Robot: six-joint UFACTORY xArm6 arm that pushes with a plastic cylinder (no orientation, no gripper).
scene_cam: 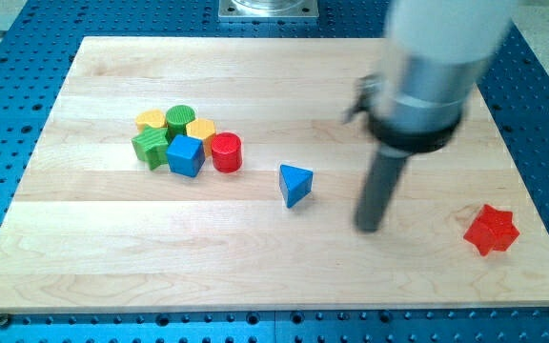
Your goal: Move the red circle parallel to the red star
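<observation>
Red circle (225,152) left of centre, touching blue cube (186,155) at right edge of cluster with green star (150,147), green cylinder (179,119), two yellow blocks (152,120) (201,130). Red star (491,230) lower right. My tip (368,228) right of blue triangle (294,183), touching nothing; no jaws on rod. No readable writing on wooden board (274,276).

Red circle (225,151) upright left; red star (491,230) far right.

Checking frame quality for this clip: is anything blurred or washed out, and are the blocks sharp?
Camera view: the arm's upper body is motion-blurred and overexposed to near white; my tip is soft too. The red circle, red star and blue triangle are fairly sharp, with faint shadows under even light.
</observation>
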